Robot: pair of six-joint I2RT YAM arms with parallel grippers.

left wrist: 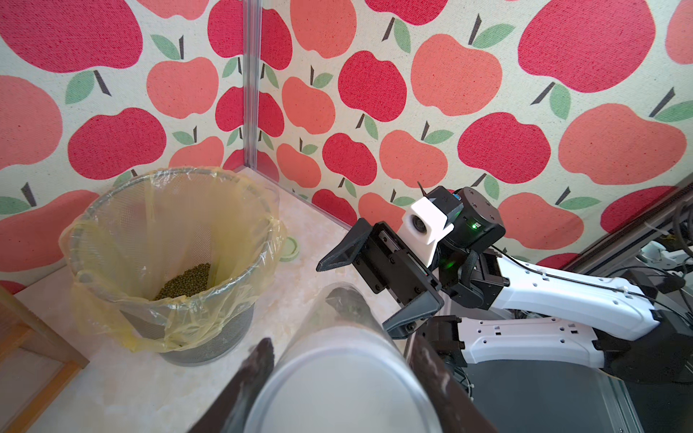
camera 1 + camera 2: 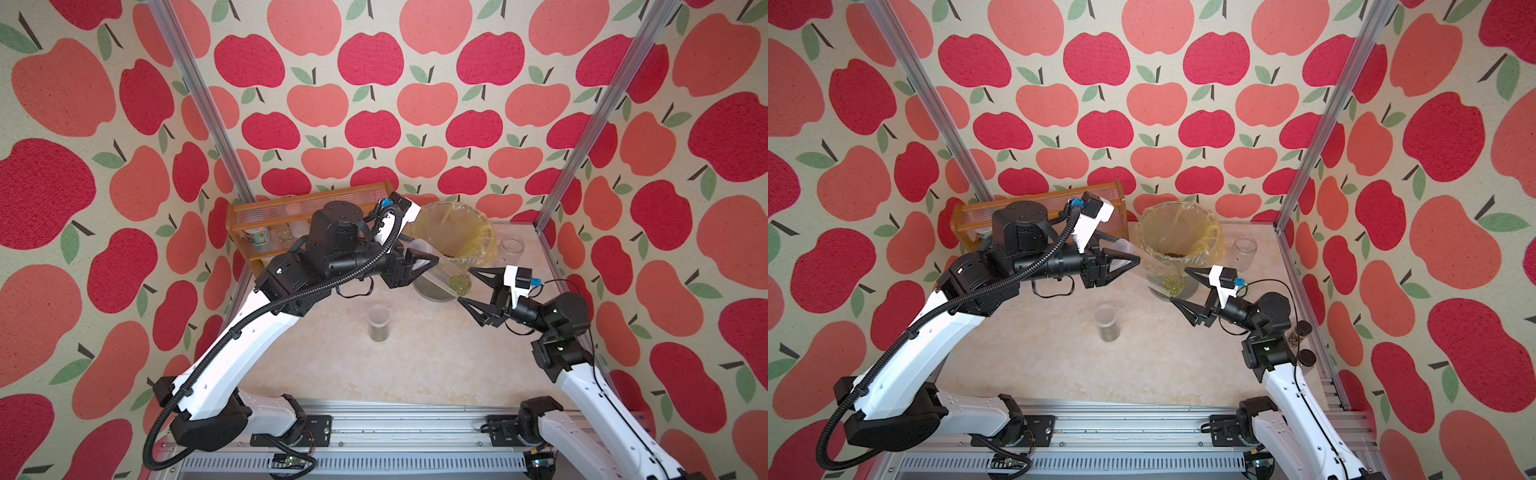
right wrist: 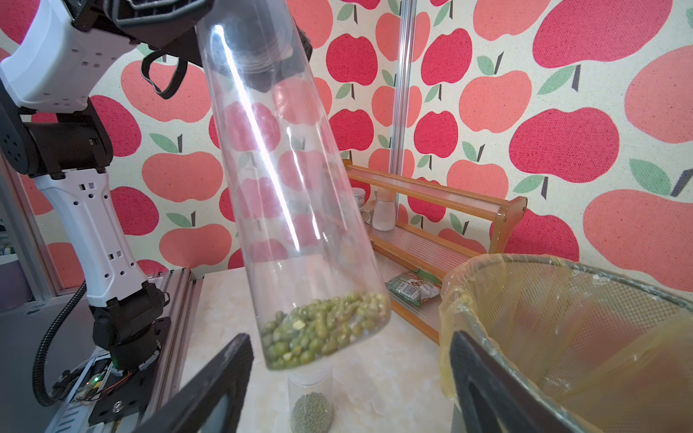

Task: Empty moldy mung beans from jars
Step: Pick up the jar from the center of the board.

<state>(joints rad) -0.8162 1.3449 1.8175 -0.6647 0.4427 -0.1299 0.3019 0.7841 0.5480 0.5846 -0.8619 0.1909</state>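
The left end effector [image 1: 339, 360] reaches across and squeezes the tall jar [image 3: 285, 187], which is tipped. The mung beans [image 3: 322, 330] sit in its low end, between the wide-apart fingers of the right end effector [image 2: 465, 286], untouched. The left wrist view blurs the jar but shows beans in the bin [image 1: 210, 337].

1. The front middle of the table [image 2: 324, 365] is open; only the short jar [image 2: 378, 322] stands there, well apart from both arms.
2. The left arm [image 2: 257, 332] crosses in front of the shelf rack [image 2: 291, 208].
3. The tilted tall jar [image 2: 436, 266], clamped in the left gripper [image 2: 426, 251], bars the near side of the bin [image 2: 486, 241]; the bin's mouth is open from above.
4. The right gripper [image 2: 464, 285] straddles that jar's base, jaws apart.
5. An empty jar [image 2: 510, 249] sits between bin and corner post [image 2: 582, 145].
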